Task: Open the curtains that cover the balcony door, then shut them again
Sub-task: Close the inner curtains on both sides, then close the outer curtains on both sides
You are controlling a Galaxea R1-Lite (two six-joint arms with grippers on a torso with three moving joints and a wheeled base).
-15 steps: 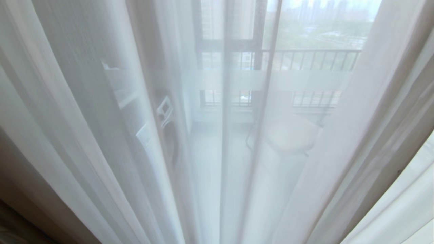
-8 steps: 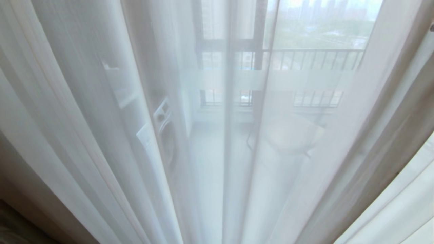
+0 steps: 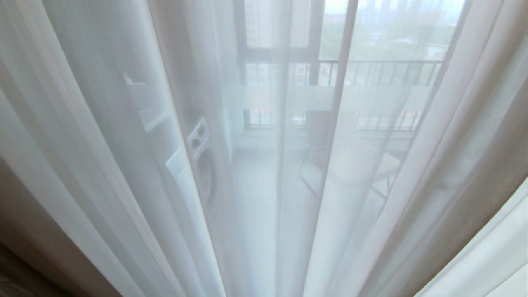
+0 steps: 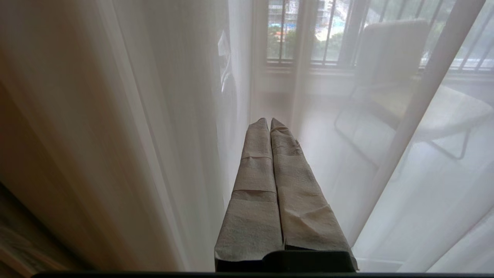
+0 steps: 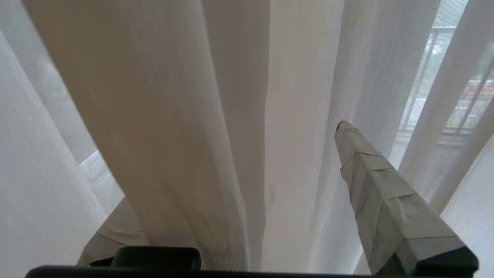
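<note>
From the head view, the sheer curtains (image 3: 123,165) hung across the balcony door (image 3: 313,66). My left gripper (image 4: 267,122) rested pinched together, empty. My right gripper (image 5: 239,185) stood wide, a fold between its fingers, ungripped.

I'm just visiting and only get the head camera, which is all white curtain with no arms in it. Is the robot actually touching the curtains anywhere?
Observer: The right gripper is at the curtains; a fold of fabric hangs between its two spread fingers.
Visitor: So it's squeezing that fold?
Observer: No, the fingers stand wide apart, not clamped on it.
Visitor: And the other arm?
Observer: The left gripper points at the sheer panel with its fingers pressed together and nothing between them.
Visitor: Anything behind the fabric?
Observer: The left wrist view shows a chair on the balcony through the sheer.
</note>
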